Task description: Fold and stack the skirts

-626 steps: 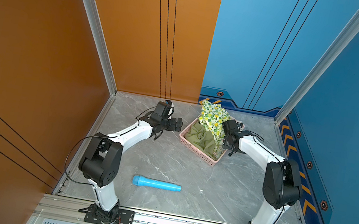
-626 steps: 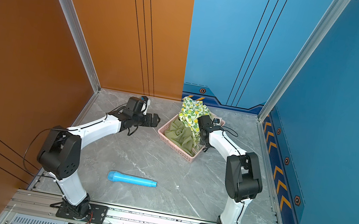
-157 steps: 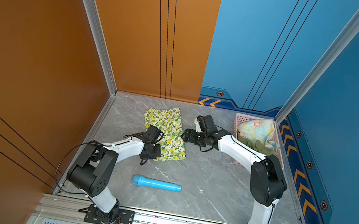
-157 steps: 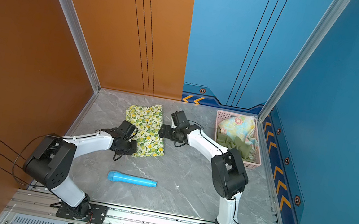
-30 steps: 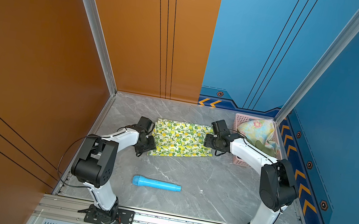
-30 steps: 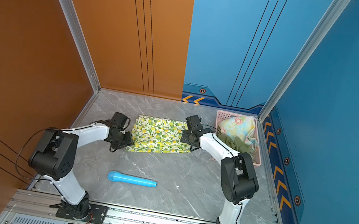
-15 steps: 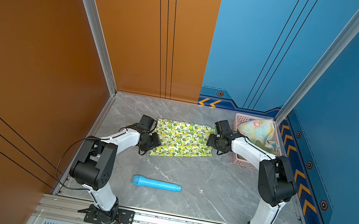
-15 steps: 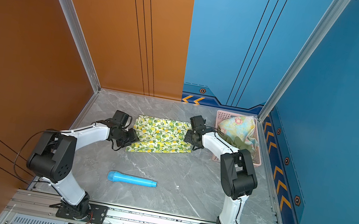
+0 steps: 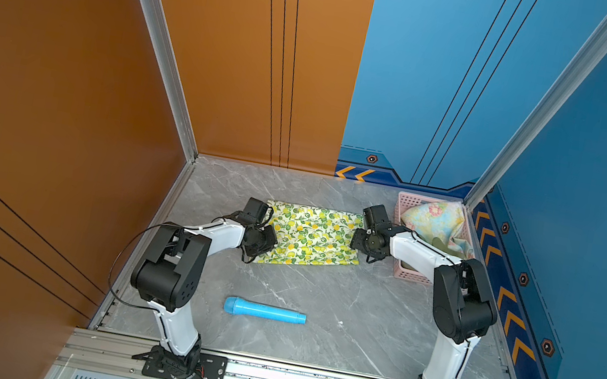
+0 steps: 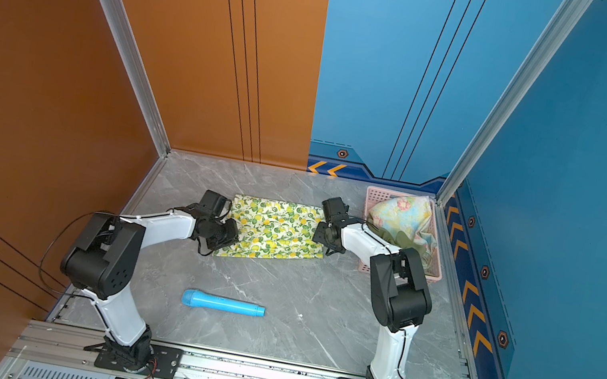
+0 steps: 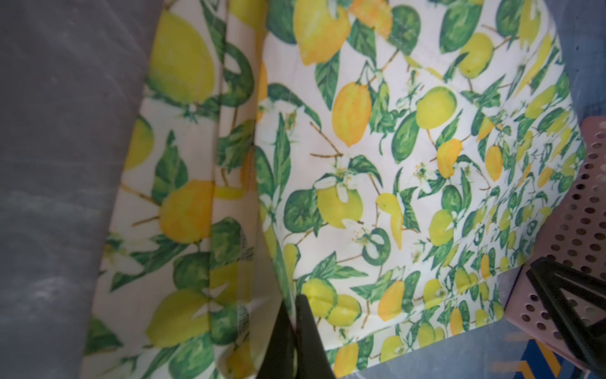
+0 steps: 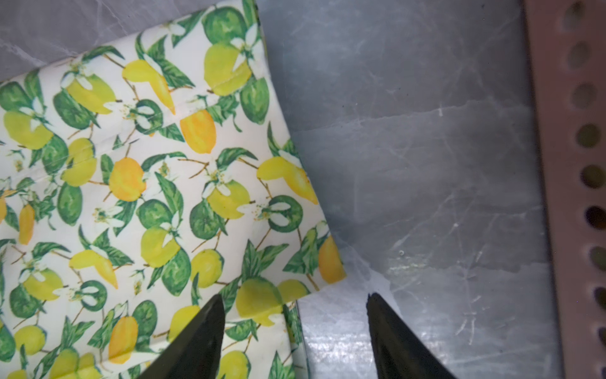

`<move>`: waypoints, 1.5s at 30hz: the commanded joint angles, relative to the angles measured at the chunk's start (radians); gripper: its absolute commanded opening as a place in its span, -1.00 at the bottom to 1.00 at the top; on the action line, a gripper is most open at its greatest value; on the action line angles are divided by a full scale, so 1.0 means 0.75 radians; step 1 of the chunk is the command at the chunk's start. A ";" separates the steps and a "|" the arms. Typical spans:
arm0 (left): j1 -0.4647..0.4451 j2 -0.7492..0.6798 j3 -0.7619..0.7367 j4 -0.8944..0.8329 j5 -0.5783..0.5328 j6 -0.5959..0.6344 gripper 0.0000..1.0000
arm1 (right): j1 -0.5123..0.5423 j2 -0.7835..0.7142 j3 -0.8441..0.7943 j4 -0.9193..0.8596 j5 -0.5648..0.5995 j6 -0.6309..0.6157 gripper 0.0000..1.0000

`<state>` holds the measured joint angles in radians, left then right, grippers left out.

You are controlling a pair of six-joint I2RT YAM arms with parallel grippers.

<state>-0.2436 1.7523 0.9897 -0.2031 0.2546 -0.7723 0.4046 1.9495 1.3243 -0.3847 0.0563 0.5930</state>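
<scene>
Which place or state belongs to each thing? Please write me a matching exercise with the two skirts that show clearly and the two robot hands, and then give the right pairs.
Things:
1. lemon skirt
2. flowered skirt
3. left hand
4. right hand

Places or states:
A. open
B. heaped in the pink basket
C. lying flat on the table
D. shut on a fold of cloth

Pairs: 1-C, 2-B, 3-D, 4-A

The olive skirt (image 10: 402, 239) lies mostly hidden beneath the pastel skirt (image 10: 403, 212). The basket (image 12: 551, 164) runs off the right wrist view's edge.
</scene>
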 commanded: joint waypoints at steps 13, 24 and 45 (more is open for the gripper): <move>0.000 -0.026 0.028 -0.015 -0.019 0.046 -1.00 | -0.067 0.097 0.015 0.206 -0.115 0.037 0.07; 0.042 -0.079 0.124 -0.113 -0.043 0.112 -1.00 | -0.057 0.095 0.046 0.244 -0.128 0.044 -0.99; 0.265 -0.164 0.372 -0.358 -0.043 0.343 -1.00 | 0.086 -0.168 0.200 0.044 -0.041 0.062 -1.00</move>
<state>-0.0463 1.6806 1.3025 -0.4206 0.2359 -0.5465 0.4473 1.8629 1.4982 -0.2897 -0.0185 0.6296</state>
